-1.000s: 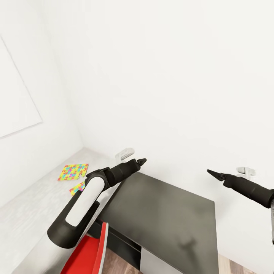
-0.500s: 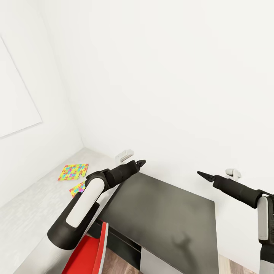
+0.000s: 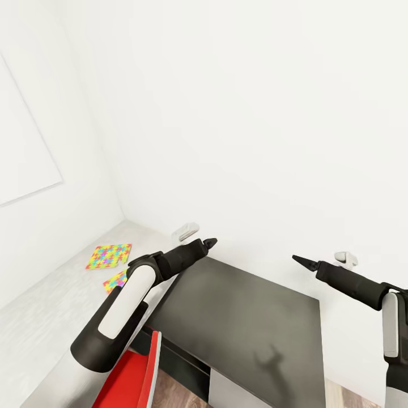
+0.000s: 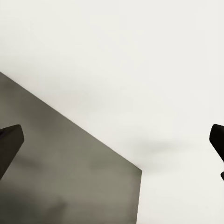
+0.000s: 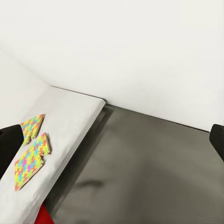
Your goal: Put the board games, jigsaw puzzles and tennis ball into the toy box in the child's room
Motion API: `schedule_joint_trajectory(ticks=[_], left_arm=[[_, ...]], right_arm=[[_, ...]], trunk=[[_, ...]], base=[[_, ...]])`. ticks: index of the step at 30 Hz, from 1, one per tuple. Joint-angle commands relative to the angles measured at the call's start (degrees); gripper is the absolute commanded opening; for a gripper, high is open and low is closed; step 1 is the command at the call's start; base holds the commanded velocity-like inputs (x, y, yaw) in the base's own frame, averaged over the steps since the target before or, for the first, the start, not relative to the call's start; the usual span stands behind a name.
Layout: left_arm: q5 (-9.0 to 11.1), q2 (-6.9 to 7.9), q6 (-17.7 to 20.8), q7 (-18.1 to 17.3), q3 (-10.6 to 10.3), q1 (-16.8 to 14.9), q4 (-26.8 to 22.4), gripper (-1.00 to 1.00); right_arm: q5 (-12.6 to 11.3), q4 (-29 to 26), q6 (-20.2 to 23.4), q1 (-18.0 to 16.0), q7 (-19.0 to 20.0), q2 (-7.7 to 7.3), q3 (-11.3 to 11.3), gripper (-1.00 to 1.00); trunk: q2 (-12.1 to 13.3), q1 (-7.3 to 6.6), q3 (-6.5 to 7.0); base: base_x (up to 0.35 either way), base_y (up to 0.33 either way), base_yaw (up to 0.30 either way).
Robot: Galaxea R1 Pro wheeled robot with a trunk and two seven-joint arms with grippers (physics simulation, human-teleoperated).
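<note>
My right tool (image 3: 296, 259) had swung inward over the dark cabinet (image 3: 249, 317), fingers spread, holding nothing. My left tool (image 3: 210, 242) stayed put, also spread and empty. Both jigsaw puzzles (image 3: 109, 255) lay on the bench (image 3: 51, 306), leftward, well out of reach.

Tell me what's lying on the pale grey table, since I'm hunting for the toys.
Two jigsaw puzzles lie flat on the table, apart. The left arm covers part of the nearer one and the tabletop behind it.
</note>
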Motion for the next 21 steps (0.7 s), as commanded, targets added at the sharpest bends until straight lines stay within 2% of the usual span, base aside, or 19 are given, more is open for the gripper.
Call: schedule_joint_trajectory(ticks=[1,9,21], left_arm=[[0.48,-0.01,0.04,0.53,0.0,-0.06,-0.07,1.0],[0.48,0.03,0.04,0.53,0.0,-0.07,-0.06,1.0],[0.47,-0.01,0.04,0.55,0.02,-0.07,-0.06,1.0]], right_arm=[[-0.44,-0.01,0.48,-0.08,-0.14,-0.01,-0.04,1.0],[-0.44,-0.01,0.48,-0.12,-0.14,0.02,-0.06,1.0],[-0.44,-0.01,0.48,-0.13,-0.14,0.03,-0.07,1.0]], trunk=[[-0.12,0.04,-0.11],[-0.12,0.04,0.01],[-0.12,0.04,0.06]], base=[[0.0,0.0,-0.055],[0.0,0.0,-0.079],[0.0,0.0,-0.019]])
